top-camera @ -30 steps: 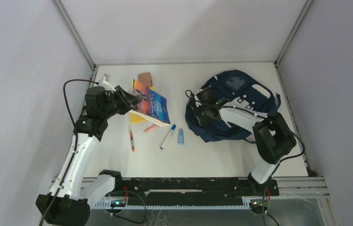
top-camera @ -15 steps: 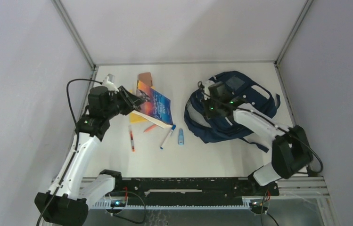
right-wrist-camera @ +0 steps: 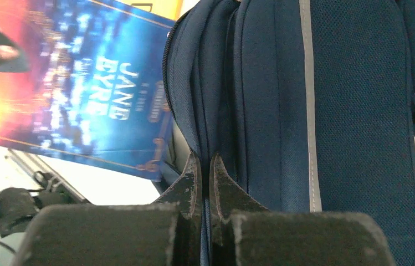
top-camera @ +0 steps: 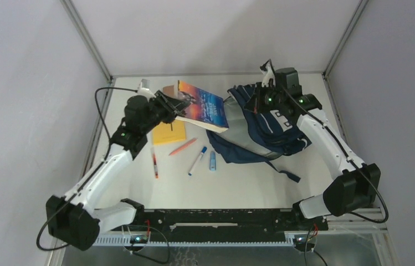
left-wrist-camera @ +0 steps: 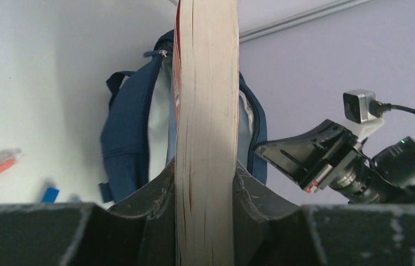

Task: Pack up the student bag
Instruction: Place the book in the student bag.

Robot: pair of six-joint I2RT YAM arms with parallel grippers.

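Observation:
The navy student bag [top-camera: 260, 127] is pulled up at its top edge, its mouth open toward the left with pale lining showing. My right gripper [top-camera: 261, 95] is shut on the bag's upper edge fabric [right-wrist-camera: 205, 166] and holds it raised. My left gripper [top-camera: 178, 108] is shut on a thick book [top-camera: 204, 111] with a blue and orange cover, held in the air just left of the bag's mouth. In the left wrist view the book's page edge [left-wrist-camera: 205, 138] stands between my fingers, with the open bag [left-wrist-camera: 133, 133] behind it. The book cover [right-wrist-camera: 77, 94] also shows in the right wrist view.
On the table lie a yellow notepad [top-camera: 169, 133], an orange pen [top-camera: 183, 147], a red pen [top-camera: 154, 162], a white marker with blue cap [top-camera: 196, 160], a small blue object [top-camera: 213, 161] and a brown item [top-camera: 169, 90] at the back. A bag strap [top-camera: 285, 173] trails forward.
My left gripper has lifted the book off the table and carried it right toward the bag. My right gripper has pulled the bag's upper edge up and back, opening its mouth.

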